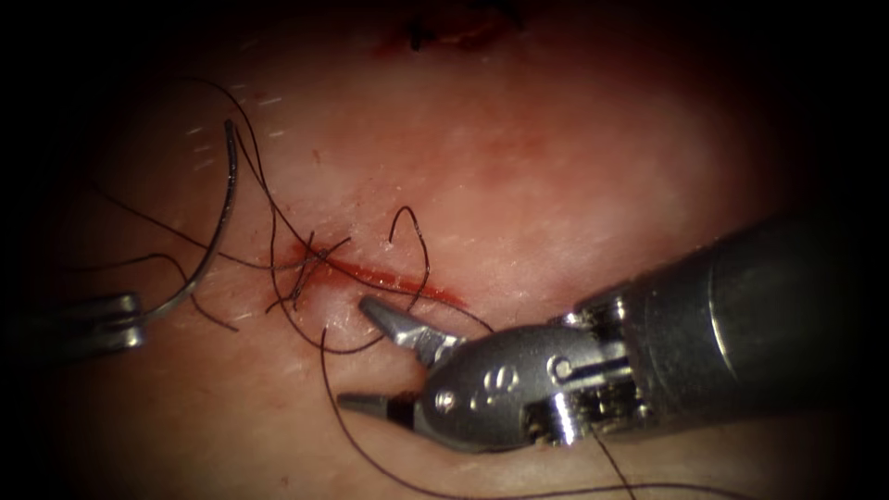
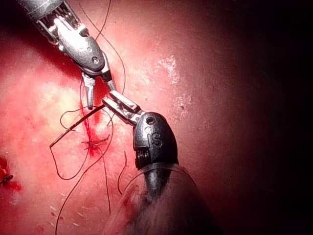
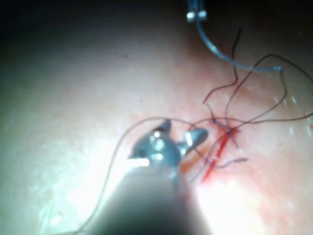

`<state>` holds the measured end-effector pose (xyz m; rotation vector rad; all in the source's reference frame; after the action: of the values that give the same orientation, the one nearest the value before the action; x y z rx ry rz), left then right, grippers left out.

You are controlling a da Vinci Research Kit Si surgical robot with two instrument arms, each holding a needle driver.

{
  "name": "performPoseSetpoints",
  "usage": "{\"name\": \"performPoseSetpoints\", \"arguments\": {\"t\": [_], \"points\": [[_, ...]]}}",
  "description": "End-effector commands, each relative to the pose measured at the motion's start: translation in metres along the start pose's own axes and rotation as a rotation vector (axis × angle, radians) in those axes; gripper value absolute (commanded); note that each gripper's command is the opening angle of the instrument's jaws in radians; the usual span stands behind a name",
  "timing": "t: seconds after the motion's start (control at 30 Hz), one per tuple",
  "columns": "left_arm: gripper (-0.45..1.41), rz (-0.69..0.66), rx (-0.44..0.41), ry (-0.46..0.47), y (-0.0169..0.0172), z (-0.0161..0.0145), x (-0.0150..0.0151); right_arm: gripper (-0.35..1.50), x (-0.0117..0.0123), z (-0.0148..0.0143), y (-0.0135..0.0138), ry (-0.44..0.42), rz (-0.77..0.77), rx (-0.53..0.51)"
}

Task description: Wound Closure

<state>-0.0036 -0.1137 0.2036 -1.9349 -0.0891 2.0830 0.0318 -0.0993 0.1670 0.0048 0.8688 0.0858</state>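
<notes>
Left pincer (image 1: 130, 319) grips the needle (image 1: 218, 231) by one end (clear of the tissue (image 1: 556, 185)); right pincer (image 1: 366, 356) gapes empty beside the cut (image 1: 389, 278).

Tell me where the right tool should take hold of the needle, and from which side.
Probably mid-curve on the needle, coming from the right, the side of the cut. The left tool is shut on its lower end, left of the cut, and the arc above that lies free of the tissue. The right tool, jaws open, holds nothing.
</notes>
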Motion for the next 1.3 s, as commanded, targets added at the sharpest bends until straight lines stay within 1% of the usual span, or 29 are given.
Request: {"name": "performPoseSetpoints", "arguments": {"t": [0.03, 0.13, 0.37, 0.63, 0.73, 0.9, 1.0, 1.17, 1.2, 1.23, 1.27, 1.3], "points": [[-0.45, -0.008, -0.001, 0.004, 0.0016, 0.0008, -0.0001, 1.27, 0.0002, 0.001, -0.002, -0.005, -0.007, 0.015], [-0.45, -0.008, -0.002, 0.004, 0.0016, 0.0007, 0.0, 1.27, -0.0003, 0.0014, -0.0023, -0.016, -0.013, 0.019], [-0.45, -0.008, -0.002, 0.004, 0.0016, 0.0007, 0.0, 1.27, -0.0009, 0.0014, -0.0014, -0.031, -0.017, 0.002], [-0.45, -0.008, -0.001, 0.003, 0.0016, 0.0008, 0.0, 1.25, 0.0004, 0.0029, -0.0007, -0.029, -0.005, -0.015], [-0.45, -0.008, -0.001, 0.003, 0.0017, 0.0008, 0.0, 1.21, 0.0006, 0.0037, -0.0008, -0.031, -0.005, -0.019], [-0.45, -0.008, -0.001, 0.003, 0.0017, 0.0008, 0.0, 1.21, 0.0008, 0.0045, -0.001, -0.037, -0.005, -0.023], [-0.45, -0.008, -0.001, 0.003, 0.0017, 0.0008, 0.0, 1.18, 0.0005, 0.0054, -0.0013, -0.056, -0.008, -0.017], [-0.45, -0.009, -0.001, 0.003, 0.0018, 0.0007, 0.0002, 1.1, -0.0008, 0.0063, -0.0015, -0.085, -0.016, -0.01], [-0.45, -0.009, -0.001, 0.003, 0.0018, 0.0007, 0.0002, 1.05, -0.0009, 0.0062, -0.0013, -0.087, -0.015, -0.009], [-0.45, -0.009, -0.001, 0.003, 0.0018, 0.0008, 0.0002, 0.93, -0.0009, 0.0061, -0.001, -0.086, -0.019, -0.006], [-0.45, -0.009, -0.001, 0.003, 0.0018, 0.0008, 0.0002, 0.76, -0.0008, 0.006, -0.0009, -0.082, -0.013, 0.0], [-0.45, -0.009, -0.001, 0.003, 0.0018, 0.0008, 0.0002, 0.21, -0.0008, 0.0058, -0.0008, -0.072, -0.005, 0.036]]}}
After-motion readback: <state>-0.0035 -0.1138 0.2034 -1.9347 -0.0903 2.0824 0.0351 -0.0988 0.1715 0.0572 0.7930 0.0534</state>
